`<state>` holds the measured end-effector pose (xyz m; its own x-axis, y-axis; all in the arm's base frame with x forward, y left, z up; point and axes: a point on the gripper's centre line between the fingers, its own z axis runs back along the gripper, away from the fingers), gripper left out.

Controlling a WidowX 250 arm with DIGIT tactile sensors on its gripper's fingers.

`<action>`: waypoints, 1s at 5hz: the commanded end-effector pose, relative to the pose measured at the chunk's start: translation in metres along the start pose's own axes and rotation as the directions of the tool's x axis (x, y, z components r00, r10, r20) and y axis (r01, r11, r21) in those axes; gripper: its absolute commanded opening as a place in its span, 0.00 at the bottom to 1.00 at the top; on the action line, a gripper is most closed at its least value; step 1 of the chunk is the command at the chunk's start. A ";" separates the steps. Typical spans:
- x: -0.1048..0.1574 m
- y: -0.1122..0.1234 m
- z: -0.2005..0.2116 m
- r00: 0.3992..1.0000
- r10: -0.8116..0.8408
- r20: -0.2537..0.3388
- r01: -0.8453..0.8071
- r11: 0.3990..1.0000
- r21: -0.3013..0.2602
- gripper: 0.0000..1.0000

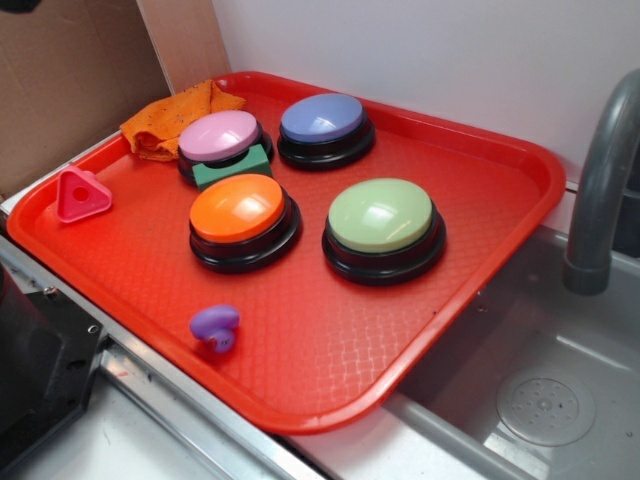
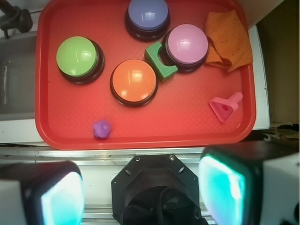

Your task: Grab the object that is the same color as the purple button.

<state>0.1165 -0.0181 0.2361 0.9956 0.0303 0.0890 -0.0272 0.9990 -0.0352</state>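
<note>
The small purple mushroom toy (image 1: 215, 325) lies on its side near the front edge of the red tray (image 1: 470, 200). In the wrist view the toy (image 2: 101, 128) is at the tray's (image 2: 187, 126) lower left. The purple dome button (image 1: 322, 122) stands at the tray's back, and shows at the top of the wrist view (image 2: 147, 15). My gripper (image 2: 143, 192) is open and empty, its two teal pads spread wide. It is high up and off the tray's near edge, well apart from the toy. The gripper is out of the exterior view.
On the tray are a pink button (image 1: 218, 137), a green block (image 1: 232, 167) against it, an orange button (image 1: 238, 210), a green button (image 1: 381, 217), a pink triangular piece (image 1: 82, 195) and an orange cloth (image 1: 170, 120). A faucet (image 1: 600, 180) and a sink (image 1: 540, 390) are on the right. The black robot base (image 2: 157, 187) is below the gripper.
</note>
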 end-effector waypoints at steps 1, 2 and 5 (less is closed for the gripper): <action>0.000 0.000 0.000 1.000 0.000 0.000 0.000 1.000 0.000 1.00; 0.009 -0.009 -0.021 0.995 -0.084 -0.046 0.082 0.996 -0.041 1.00; 0.020 -0.056 -0.107 0.990 -0.138 -0.037 0.128 0.974 -0.188 1.00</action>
<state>0.1429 -0.0743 0.1268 0.9930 -0.1172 0.0146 0.1178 0.9739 -0.1939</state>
